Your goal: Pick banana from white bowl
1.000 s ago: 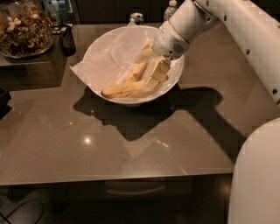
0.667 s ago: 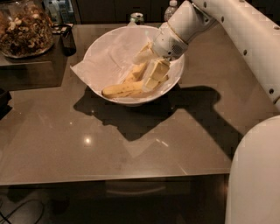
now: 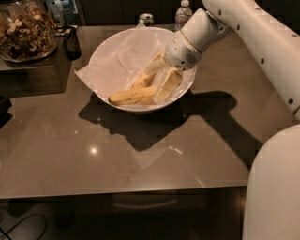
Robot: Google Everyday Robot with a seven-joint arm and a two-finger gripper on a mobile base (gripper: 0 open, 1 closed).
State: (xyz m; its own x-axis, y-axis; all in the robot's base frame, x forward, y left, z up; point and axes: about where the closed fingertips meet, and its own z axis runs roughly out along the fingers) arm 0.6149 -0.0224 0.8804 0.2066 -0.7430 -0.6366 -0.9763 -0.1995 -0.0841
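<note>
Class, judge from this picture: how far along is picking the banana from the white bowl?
Done: the gripper is inside the white bowl, at one end of the banana. In hand: lowering the open fingers around the banana. Left: gripping and lifting the banana, which lies in the bowl.

We see a glass jar [image 3: 26, 30] of brownish snack mix in the upper left, on a dark stand [image 3: 33, 75]. A can [image 3: 146, 18] and a clear bottle [image 3: 183, 13] stand at the top edge of the brown table [image 3: 140, 159], above the gripper [image 3: 157, 86] in the upper middle.
</note>
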